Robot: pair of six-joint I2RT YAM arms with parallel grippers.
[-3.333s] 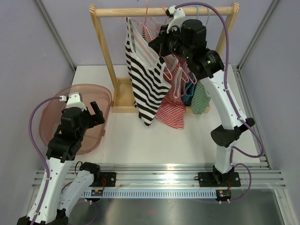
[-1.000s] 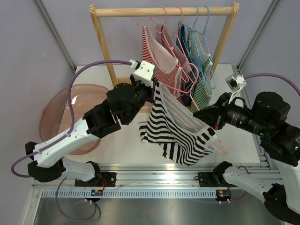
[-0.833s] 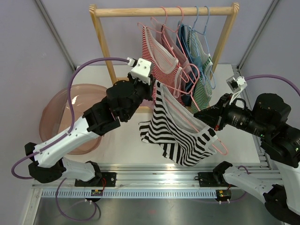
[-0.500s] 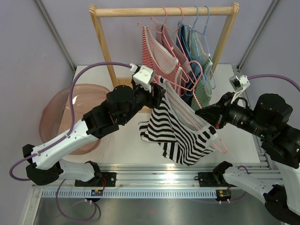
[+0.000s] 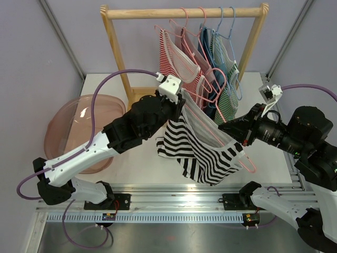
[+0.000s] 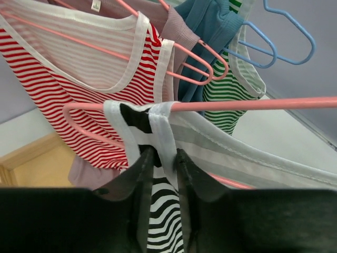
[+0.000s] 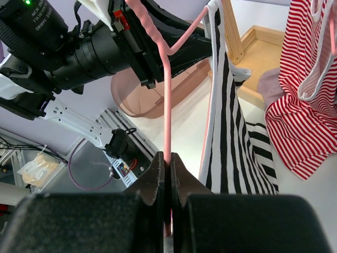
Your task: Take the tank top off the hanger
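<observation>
Mid-frame in the top view, the tank top (image 5: 202, 153) is hanging on the pink hanger (image 6: 263, 103). The right gripper (image 7: 167, 158) is clamping the hanger wire; the left gripper (image 6: 160, 158) is pinching the shoulder strap (image 6: 160, 124). Step: freeing that strap; next is probably sliding it past the hanger's bent end. Room is lying lower left toward the basin (image 5: 68, 132); hung shirts (image 5: 179, 58) are crowding behind.

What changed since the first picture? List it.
The right gripper carried the pink hanger with the striped tank top off the rail toward the near edge. The left gripper rose from by the basin and closed on a strap. Other garments stayed hanging.
</observation>
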